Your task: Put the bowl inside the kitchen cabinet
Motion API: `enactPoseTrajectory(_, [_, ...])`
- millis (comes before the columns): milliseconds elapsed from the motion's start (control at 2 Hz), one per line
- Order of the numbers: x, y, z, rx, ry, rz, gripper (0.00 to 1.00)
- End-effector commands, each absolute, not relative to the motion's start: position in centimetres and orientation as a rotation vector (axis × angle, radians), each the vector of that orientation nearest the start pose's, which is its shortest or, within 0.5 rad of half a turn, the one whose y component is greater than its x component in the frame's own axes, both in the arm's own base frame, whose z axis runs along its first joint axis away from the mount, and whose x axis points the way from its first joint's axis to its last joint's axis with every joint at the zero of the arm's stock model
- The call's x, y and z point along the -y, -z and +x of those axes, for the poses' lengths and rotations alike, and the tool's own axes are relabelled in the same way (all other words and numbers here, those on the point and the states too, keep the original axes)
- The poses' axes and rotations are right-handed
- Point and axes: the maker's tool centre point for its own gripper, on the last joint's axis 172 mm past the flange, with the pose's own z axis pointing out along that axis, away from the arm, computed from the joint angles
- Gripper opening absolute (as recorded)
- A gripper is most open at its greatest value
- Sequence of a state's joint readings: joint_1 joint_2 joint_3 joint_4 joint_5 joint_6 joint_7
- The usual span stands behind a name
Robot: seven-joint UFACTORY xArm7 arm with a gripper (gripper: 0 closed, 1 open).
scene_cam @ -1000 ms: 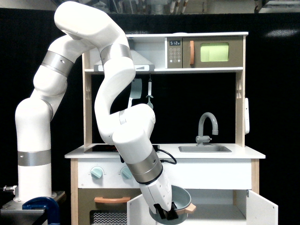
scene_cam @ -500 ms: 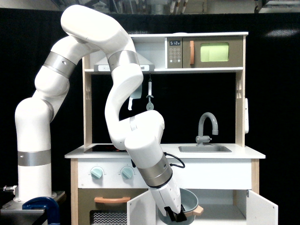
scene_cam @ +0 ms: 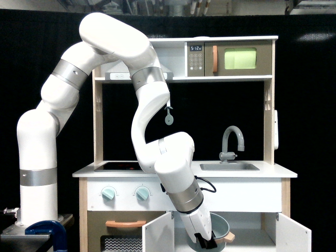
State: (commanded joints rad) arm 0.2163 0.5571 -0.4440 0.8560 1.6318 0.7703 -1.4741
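**Arm holds the bowl at the open cabinet**

We see a white arm [scene_cam: 157, 157] reaching down from the exterior view's left, in front of a wooden toy kitchen. Its gripper [scene_cam: 206, 242] sits at the bottom edge of the frame, below the counter [scene_cam: 273, 170]. The dark fingers [scene_cam: 209, 243] pinch the near rim of the bowl [scene_cam: 220, 227], so the jaws are narrow and closed on it. The bowl is grey-blue with a peach handle [scene_cam: 229, 237] poking out toward the exterior view's right. It tilts, its open side facing us slightly.

The bowl hangs in the mouth of the cabinet [scene_cam: 252, 231], between the two white doors. Both doors stand open: the left door [scene_cam: 159, 233] swings out beside the arm, and the right door [scene_cam: 294, 233] swings out at the far right. We cannot tell whether the bowl touches the cabinet floor, as the frame cuts off there.

On the counter, a sink [scene_cam: 229, 166] with a grey tap [scene_cam: 232, 140] sits toward the right edge, and a dark hob [scene_cam: 118, 166] toward the left edge. Two mint knobs [scene_cam: 124, 193] sit on the front panel below the hob. Above, a microwave [scene_cam: 231, 59] with a green window fills the top right corner of the kitchen.
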Motion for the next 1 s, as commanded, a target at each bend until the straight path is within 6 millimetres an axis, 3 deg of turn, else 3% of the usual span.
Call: enactPoseTrajectory(1000, [-4.0, 8.0, 49.4, -0.189, 0.47, -2.561, 0.0])
